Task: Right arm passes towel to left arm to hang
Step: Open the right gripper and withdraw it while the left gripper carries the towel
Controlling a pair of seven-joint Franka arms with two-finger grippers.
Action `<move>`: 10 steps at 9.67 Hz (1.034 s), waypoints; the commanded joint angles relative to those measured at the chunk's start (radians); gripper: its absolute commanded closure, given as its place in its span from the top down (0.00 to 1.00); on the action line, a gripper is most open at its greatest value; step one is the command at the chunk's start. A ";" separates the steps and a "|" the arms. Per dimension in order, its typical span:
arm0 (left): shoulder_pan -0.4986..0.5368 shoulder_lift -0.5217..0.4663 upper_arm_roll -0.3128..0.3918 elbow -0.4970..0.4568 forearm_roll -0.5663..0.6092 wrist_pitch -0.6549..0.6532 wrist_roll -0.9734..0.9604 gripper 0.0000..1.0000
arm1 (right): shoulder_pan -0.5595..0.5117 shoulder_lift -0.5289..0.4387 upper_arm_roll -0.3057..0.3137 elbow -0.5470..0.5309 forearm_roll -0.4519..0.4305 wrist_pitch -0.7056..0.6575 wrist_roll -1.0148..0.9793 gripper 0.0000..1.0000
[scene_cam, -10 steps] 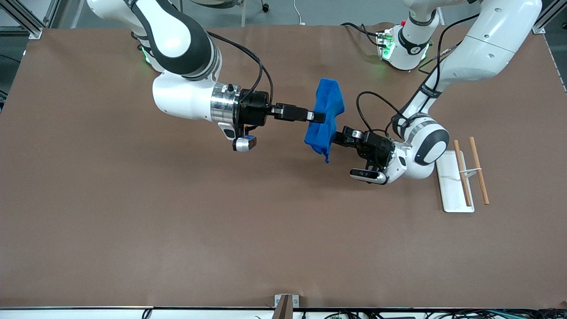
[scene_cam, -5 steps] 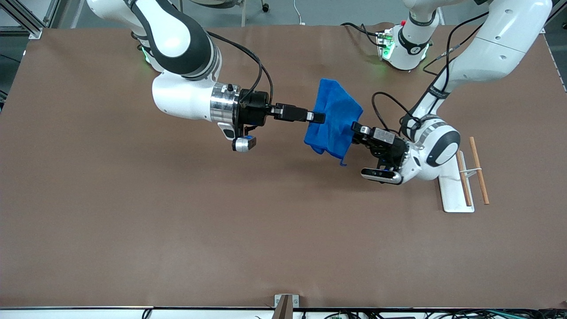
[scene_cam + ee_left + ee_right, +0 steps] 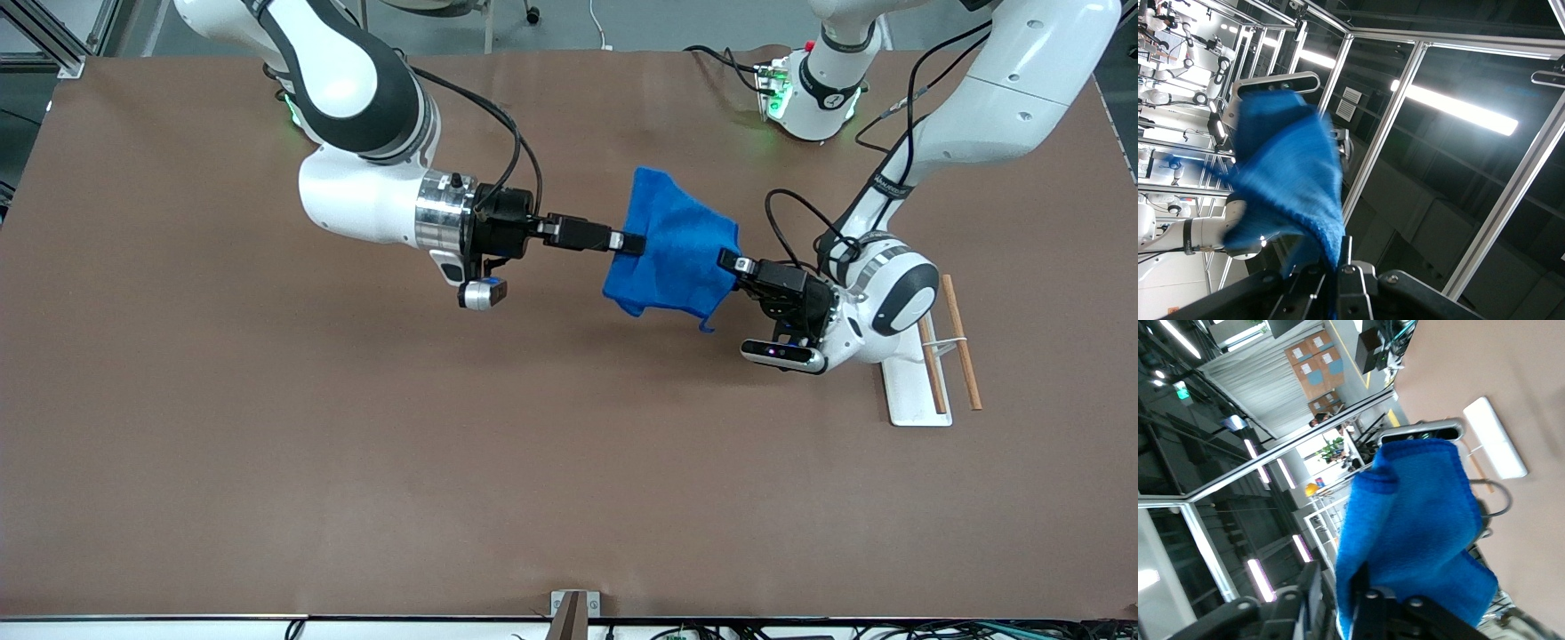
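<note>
The bright blue towel (image 3: 677, 253) hangs spread in the air over the middle of the table, between the two grippers. My left gripper (image 3: 731, 260) is shut on one corner of it; in the left wrist view the towel (image 3: 1288, 180) rises out of the closed jaws of the left gripper (image 3: 1340, 267). My right gripper (image 3: 633, 242) is at the towel's other edge. In the right wrist view the right gripper (image 3: 1336, 600) has its jaws apart, with the towel (image 3: 1418, 513) lying against one finger and a gap to the other.
A white rack base (image 3: 911, 378) with two wooden rods (image 3: 960, 342) stands toward the left arm's end of the table, beside the left wrist. Cables loop off both wrists.
The left gripper has pulled its corner toward the rack, spreading the bunched towel out wide. The right gripper has drawn back slightly.
</note>
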 commanded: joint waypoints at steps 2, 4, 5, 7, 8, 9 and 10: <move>0.083 -0.087 0.007 -0.013 0.012 0.031 -0.206 0.00 | -0.116 -0.041 0.003 -0.094 -0.254 -0.128 -0.003 1.00; 0.174 -0.139 0.006 0.047 0.180 0.097 -0.339 0.00 | -0.260 -0.075 0.002 -0.122 -0.627 -0.312 0.034 1.00; 0.207 -0.139 0.006 0.116 0.289 0.102 -0.416 0.00 | -0.316 -0.090 0.000 -0.122 -0.828 -0.367 0.124 1.00; 0.257 -0.150 0.007 0.235 0.516 0.103 -0.544 0.00 | -0.409 -0.119 0.000 -0.119 -1.226 -0.426 0.296 1.00; 0.263 -0.167 0.007 0.302 0.660 0.124 -0.611 0.00 | -0.456 -0.124 -0.003 -0.116 -1.348 -0.434 0.299 1.00; 0.260 -0.184 0.007 0.360 0.809 0.144 -0.659 0.00 | -0.490 -0.136 -0.038 -0.116 -1.417 -0.432 0.292 1.00; 0.258 -0.185 0.000 0.420 0.980 0.172 -0.670 0.00 | -0.489 -0.151 -0.117 -0.113 -1.520 -0.429 0.275 1.00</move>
